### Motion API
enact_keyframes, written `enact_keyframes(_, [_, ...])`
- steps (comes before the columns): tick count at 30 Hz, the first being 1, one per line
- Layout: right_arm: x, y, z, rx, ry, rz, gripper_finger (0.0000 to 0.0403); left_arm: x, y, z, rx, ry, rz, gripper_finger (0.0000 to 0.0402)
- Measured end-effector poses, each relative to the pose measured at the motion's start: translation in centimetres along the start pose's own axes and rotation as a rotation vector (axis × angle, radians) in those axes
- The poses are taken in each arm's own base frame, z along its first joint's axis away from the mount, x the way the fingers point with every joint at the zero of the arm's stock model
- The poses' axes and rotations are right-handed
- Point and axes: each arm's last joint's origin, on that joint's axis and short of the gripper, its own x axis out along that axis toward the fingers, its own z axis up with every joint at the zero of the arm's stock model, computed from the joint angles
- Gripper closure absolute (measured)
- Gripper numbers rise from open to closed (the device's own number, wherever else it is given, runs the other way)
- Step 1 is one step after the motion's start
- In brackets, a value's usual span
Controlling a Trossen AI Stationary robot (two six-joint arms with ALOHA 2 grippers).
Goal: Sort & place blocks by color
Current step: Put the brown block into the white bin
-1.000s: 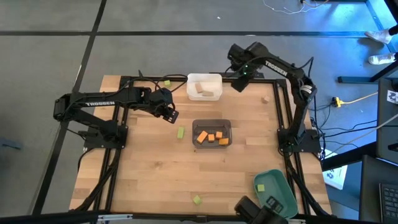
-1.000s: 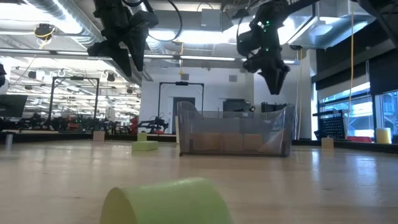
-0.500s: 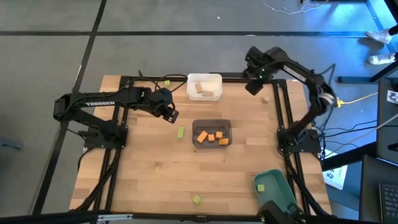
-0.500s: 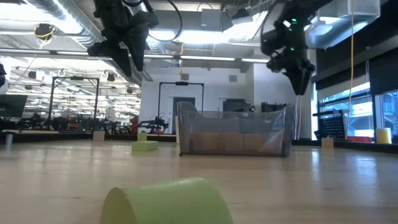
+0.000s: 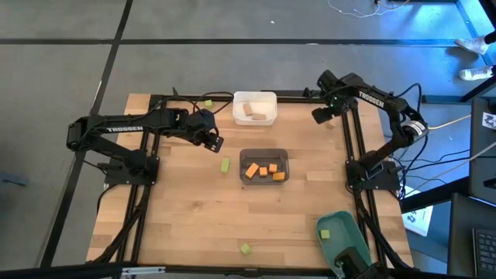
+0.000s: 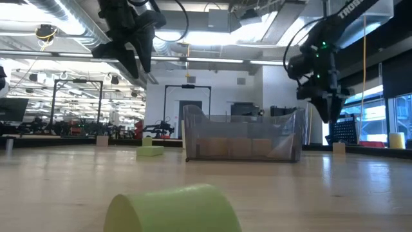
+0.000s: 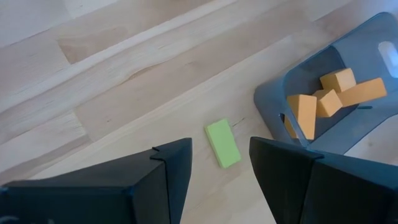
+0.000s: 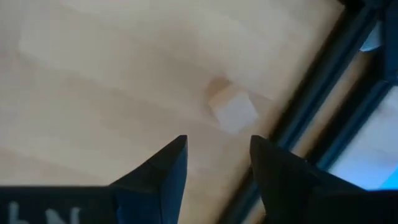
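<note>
2 dark arms hang above a wooden tabletop [image 5: 186, 201]. The left end effector [image 5: 215, 144] hovers with fingers apart and empty, just left of a light green block [image 7: 222, 144]. The right end effector [image 5: 319, 115] is also spread and empty, above a tan block [image 8: 232, 109] near the far right edge. 4 orange blocks [image 5: 263, 171] lie in the grey bin [image 5: 264, 153]; tan blocks [image 5: 253, 112] sit in the white bin [image 5: 255, 97]; 1 green block [image 5: 325, 232] is in the green bin [image 5: 350, 229].

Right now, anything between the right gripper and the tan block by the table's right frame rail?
Nothing visible. The right gripper hangs open above the tan block, which lies alone on bare wood beside the frame rail. Left gripper waits near the green block.
</note>
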Motion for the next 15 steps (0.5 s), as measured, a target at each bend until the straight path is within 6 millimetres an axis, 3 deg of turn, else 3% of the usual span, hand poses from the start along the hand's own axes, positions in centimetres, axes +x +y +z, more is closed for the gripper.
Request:
enact_keyframes(5, [1.3, -0.9, 0.3, 0.130, -0.028, 0.117, 0.0228, 0.0, -0.1, 0.1, -0.003, -0.010, -0.012, 0.0249])
enact_keyframes(15, [3.0, -0.8, 1.4, 0.302, -0.012, 0.104, 0.0228, 0.0, -0.1, 0.1, -0.004, -0.013, -0.015, 0.0249])
